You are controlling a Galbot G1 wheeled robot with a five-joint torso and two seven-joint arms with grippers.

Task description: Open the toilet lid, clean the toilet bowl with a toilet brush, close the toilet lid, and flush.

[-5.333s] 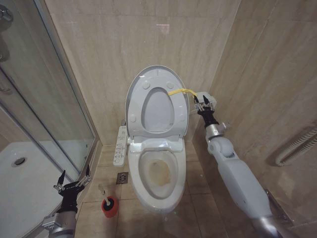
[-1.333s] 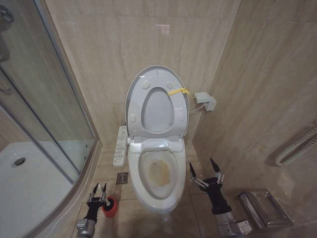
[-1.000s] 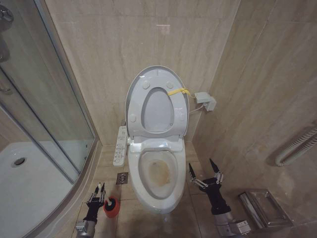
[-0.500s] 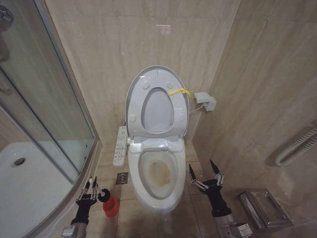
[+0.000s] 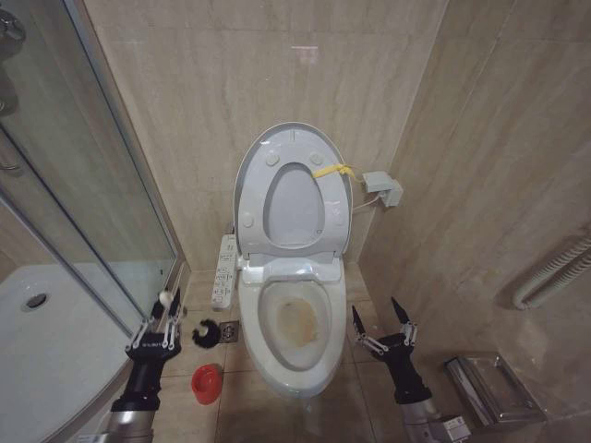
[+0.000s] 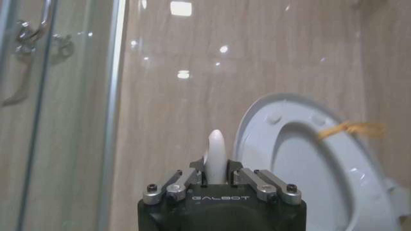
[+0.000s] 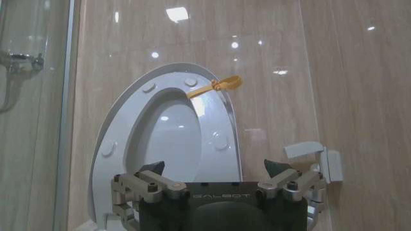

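Left gripper (image 5: 159,325) is clamping shut on the short toilet brush with thin pale stick handle (image 5: 170,311); left wrist view is showing the pale handle tip (image 6: 214,156) pinched between the fingers, head view the dark bristle head (image 5: 204,333) hanging clear beside the small round red pot (image 5: 207,382) on the floor tiles. Half a second ago the bristles were sitting just above the pot; now they are riding higher. Glossy white oval toilet lid (image 5: 292,189) is standing raised against the wall, yellow strip at its edge. White ceramic toilet bowl (image 5: 295,325) is showing brownish stain. Right gripper (image 5: 379,329) is hovering right of the bowl, jaws wide, holding nothing.
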